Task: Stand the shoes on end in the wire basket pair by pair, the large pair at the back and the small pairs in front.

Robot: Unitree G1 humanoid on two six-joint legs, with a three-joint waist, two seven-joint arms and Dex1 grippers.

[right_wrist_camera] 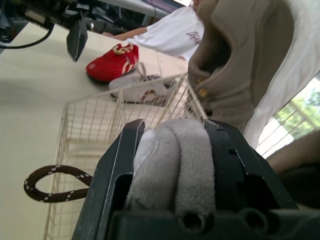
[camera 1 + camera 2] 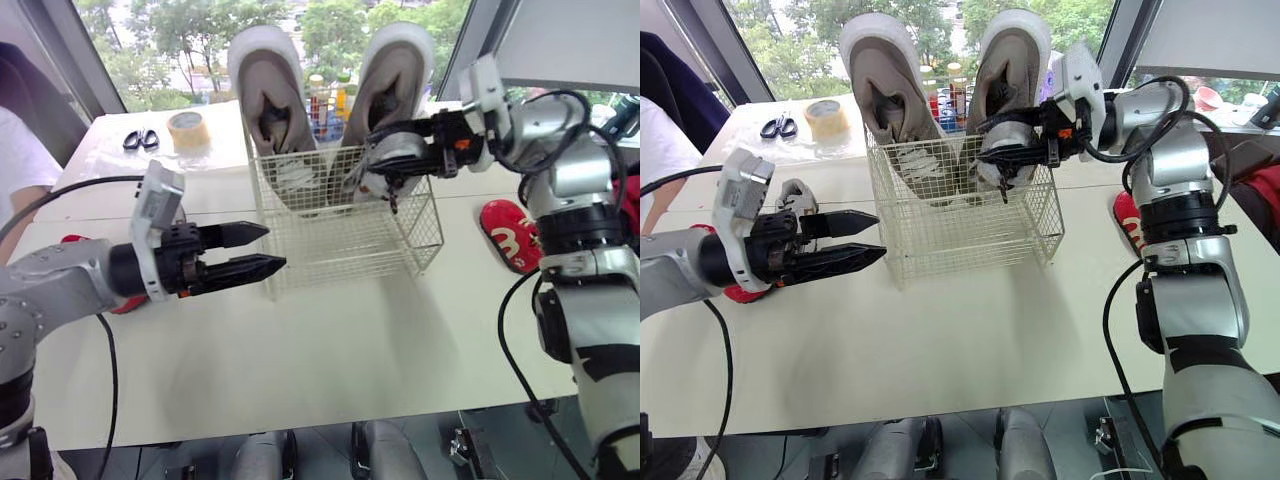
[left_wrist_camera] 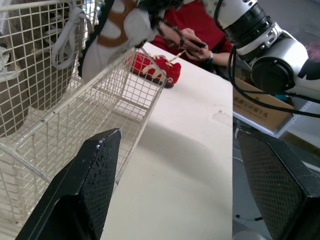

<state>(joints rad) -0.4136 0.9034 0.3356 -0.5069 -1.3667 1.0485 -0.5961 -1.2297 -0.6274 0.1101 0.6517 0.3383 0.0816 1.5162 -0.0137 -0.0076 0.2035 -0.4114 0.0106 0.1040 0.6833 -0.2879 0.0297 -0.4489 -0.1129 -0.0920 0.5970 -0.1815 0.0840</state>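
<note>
We judge the large pair done: two big grey shoes (image 2: pixel 270 90) stand at the back of the wire basket (image 2: pixel 340 250), just beyond the right gripper (image 2: pixel 990 142). Its fingers clamp one small pale shoe (image 2: pixel 383 172) above the front. Next, lower it upright. The left gripper (image 2: pixel 272 248), fingers spread wide, hovers with the basket just past its tips. Lying outside, apparently: two red shoes (image 2: pixel 510 235) and one white shoe (image 1: pixel 137 90).

Taupe, white-soled big shoes (image 2: pixel 885 85). Cream-white wire basket (image 2: pixel 970 240). White and grey held shoe (image 3: pixel 120 27) with orange-brown patches; brown lace (image 1: pixel 55 182), flecked white. Cream-marked red shoe (image 2: pixel 512 233) at the right edge of the off-white table (image 2: pixel 330 360); second red shoe (image 1: pixel 112 62) at the left edge, beside a brown-striped white shoe (image 1: pixel 140 87). Tan tape (image 2: pixel 188 129) and black scissors (image 2: pixel 140 139) by the far left corner. Black fingers (image 2: pixel 245 234).
</note>
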